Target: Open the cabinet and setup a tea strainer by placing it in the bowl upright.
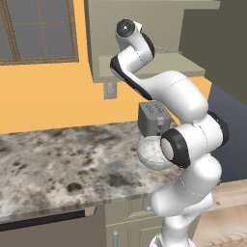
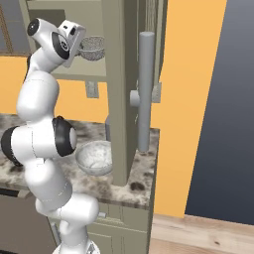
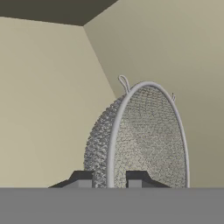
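Straddling tea strainer [image 3: 144, 140] rim, end effector [image 3: 109, 179] clamped.

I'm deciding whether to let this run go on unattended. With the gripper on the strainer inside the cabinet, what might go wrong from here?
1. The gripper pinches only the thin rim of the tea strainer, so it may slip or swing when lifted.
2. The open cabinet door and its bar handle stand beside the way down and could be clipped.
3. The bowl sits close to the arm's elbow, which might knock it.
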You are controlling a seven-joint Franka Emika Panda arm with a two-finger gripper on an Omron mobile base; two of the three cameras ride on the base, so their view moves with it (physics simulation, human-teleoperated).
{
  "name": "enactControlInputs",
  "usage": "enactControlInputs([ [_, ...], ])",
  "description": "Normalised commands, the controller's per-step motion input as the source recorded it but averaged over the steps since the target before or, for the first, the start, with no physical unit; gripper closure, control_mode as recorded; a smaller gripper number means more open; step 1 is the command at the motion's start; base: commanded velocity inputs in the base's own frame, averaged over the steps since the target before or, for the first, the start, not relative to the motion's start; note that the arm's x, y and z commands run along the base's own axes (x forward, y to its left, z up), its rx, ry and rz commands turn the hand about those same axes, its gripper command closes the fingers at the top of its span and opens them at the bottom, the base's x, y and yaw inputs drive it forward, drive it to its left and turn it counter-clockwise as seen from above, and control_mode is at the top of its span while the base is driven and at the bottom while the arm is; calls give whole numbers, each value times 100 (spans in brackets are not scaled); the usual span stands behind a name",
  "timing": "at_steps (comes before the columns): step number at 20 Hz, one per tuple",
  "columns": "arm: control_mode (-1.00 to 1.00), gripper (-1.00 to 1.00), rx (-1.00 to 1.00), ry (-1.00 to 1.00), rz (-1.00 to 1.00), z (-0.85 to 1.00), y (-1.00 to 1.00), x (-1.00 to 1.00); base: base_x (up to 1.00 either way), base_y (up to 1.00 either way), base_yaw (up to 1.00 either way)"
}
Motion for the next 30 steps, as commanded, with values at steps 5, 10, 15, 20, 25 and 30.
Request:
enactControlInputs([
  [5,-100,100,0,0,-1,0,0,-18,0,0,0],
  [10,-100,100,-5,0,-3,0,1,-59,0,0,0],
  [15,-100,100,-6,0,-5,0,1,-85,0,0,0],
  [20,-100,100,-1,0,-9,2,0,-100,0,0,0],
  [25,-100,100,0,0,-14,8,0,-100,0,0,0],
  [30,-100,100,0,0,-12,0,0,-100,0,0,0],
])
